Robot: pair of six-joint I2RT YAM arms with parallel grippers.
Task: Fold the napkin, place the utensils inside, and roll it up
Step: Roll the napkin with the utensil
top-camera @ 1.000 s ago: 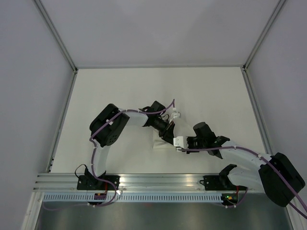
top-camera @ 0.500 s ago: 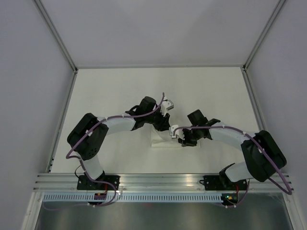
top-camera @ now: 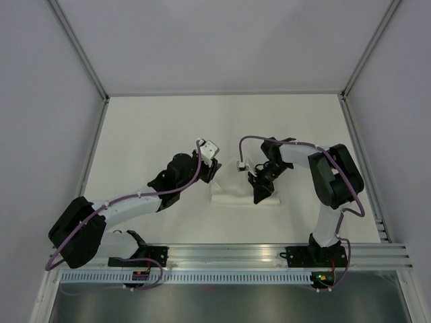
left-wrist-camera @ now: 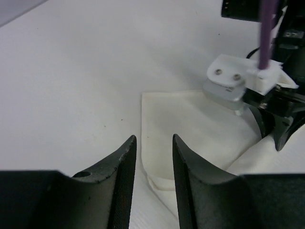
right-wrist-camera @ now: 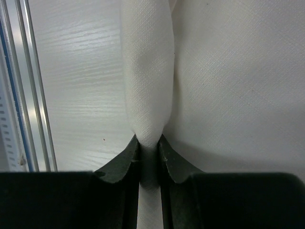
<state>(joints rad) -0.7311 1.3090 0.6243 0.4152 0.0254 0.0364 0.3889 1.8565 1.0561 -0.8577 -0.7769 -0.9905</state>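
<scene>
One gripper is on the cloth. I'm watching the right gripper (right-wrist-camera: 148, 142) pinching a raised ridge of the napkin (right-wrist-camera: 147, 71), both fingers clamping the fold, the rest of the cloth spreading ahead of it and to its right. The left gripper (left-wrist-camera: 153, 139) is hovering released, jaws apart, nothing between them. The napkin's corner is lying just ahead of its fingertips on the table (top-camera: 148, 134). The cloth is probably lying folded double, but I'm finding the overhead view too small to confirm it.
</scene>
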